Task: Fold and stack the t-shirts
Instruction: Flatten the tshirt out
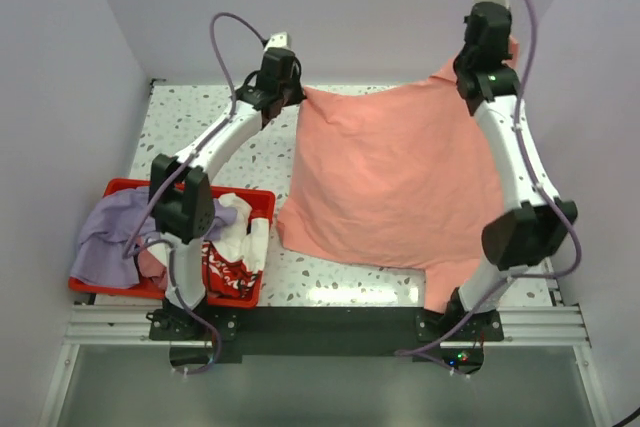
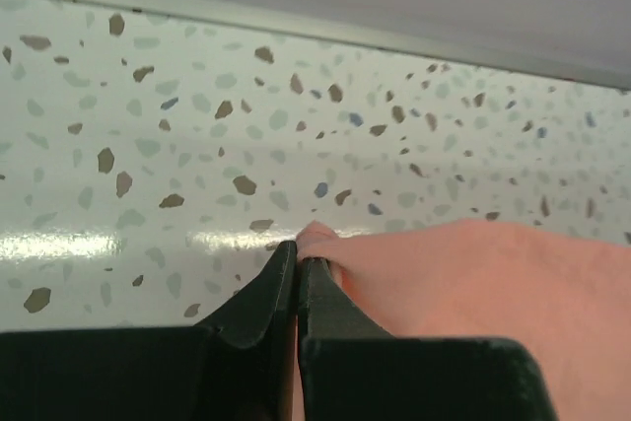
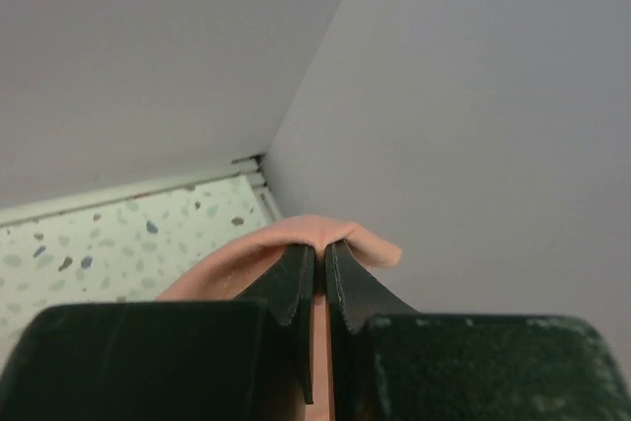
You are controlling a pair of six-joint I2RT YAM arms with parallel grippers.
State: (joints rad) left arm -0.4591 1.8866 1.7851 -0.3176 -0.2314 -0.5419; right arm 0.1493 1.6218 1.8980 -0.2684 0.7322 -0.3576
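Observation:
The salmon-pink t-shirt hangs stretched between my two grippers at the far side of the table, its lower part trailing toward the near edge. My left gripper is shut on its far left corner, seen in the left wrist view with pink cloth bulging to the right. My right gripper is shut on the far right corner, held high by the wall; in the right wrist view pink cloth folds over the fingertips. The lavender-purple t-shirt and the white t-shirt with red print lie in the crate.
A red plastic crate stands at the near left beside the left arm's base. The speckled table is walled at the back and both sides. The right wall is close to my right gripper.

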